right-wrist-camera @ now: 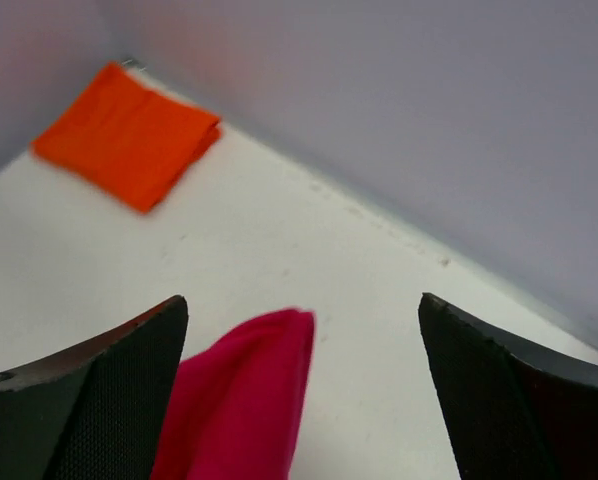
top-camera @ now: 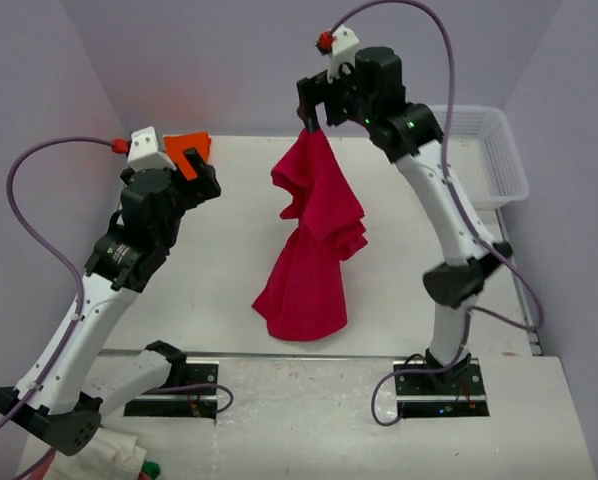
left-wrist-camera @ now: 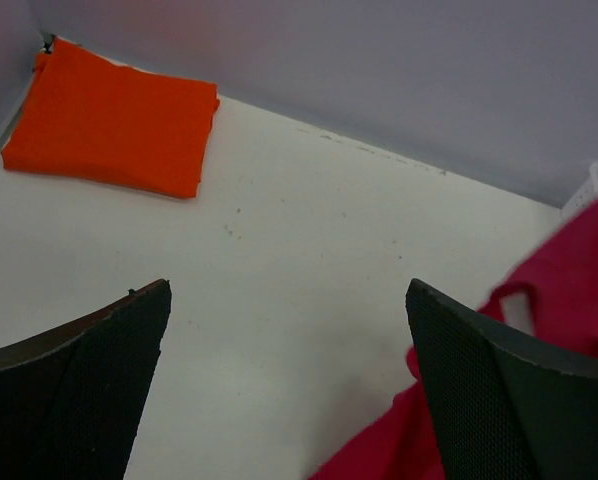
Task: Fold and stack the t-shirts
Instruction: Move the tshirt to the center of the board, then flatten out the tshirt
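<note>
The crimson-red t-shirt (top-camera: 314, 240) hangs bunched from just under my right gripper (top-camera: 312, 112), its lower end resting on the table. In the right wrist view the jaws stand wide apart (right-wrist-camera: 304, 300). A blurred fold of the red shirt (right-wrist-camera: 244, 400) lies against the left finger, not pinched. The orange t-shirt (top-camera: 191, 143) lies folded flat in the far left corner, also seen in the left wrist view (left-wrist-camera: 114, 118) and the right wrist view (right-wrist-camera: 129, 135). My left gripper (top-camera: 201, 170) is open and empty (left-wrist-camera: 288, 285), raised near the orange shirt. The red shirt (left-wrist-camera: 569, 270) shows at its right.
A white mesh basket (top-camera: 499, 150) stands at the far right edge of the table. Purple walls close in the back and sides. A white cloth bundle (top-camera: 119, 455) lies by the left arm's base.
</note>
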Robot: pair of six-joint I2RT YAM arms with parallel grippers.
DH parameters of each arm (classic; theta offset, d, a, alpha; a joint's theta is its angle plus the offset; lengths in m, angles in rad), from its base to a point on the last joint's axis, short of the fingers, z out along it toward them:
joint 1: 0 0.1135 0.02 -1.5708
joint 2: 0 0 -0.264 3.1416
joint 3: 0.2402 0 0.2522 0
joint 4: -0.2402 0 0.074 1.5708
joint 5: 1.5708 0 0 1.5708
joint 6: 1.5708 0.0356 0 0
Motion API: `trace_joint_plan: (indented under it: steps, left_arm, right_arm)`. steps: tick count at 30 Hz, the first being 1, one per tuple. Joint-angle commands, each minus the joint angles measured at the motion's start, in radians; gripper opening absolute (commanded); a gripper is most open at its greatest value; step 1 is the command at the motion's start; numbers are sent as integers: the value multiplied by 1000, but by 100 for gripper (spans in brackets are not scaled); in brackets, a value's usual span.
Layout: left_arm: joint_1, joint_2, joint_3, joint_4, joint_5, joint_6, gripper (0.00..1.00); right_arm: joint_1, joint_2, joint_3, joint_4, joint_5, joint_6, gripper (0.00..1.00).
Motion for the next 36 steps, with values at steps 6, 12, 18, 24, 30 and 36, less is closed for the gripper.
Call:
trace_joint_plan:
  steps: [6, 12, 18, 24, 30, 36]
  left_arm:
    - [2, -22, -34, -57, 107, 47, 100]
    - [-15, 82, -132, -88, 316, 40, 100]
    - [-31, 179, -276, -66, 452, -35, 92]
    - [-31, 276, -299, -129, 374, -61, 83]
    - [-29, 293, -353, -98, 447, -68, 81]
    - [-29, 365, -425, -32, 527, -72, 80]
  right_arm:
    - [-159, 166, -35, 174, 286, -14, 99]
    - [-148, -5, -262, -73, 334, 154, 99]
    - [-122, -338, -782, -33, 242, 344, 97]
    - [-118, -634, -1265, 149, 63, 478, 79]
    - [-113, -804, -1375, 142, 73, 512, 78]
    - [-113, -973, -1370, 120, 82, 516, 75]
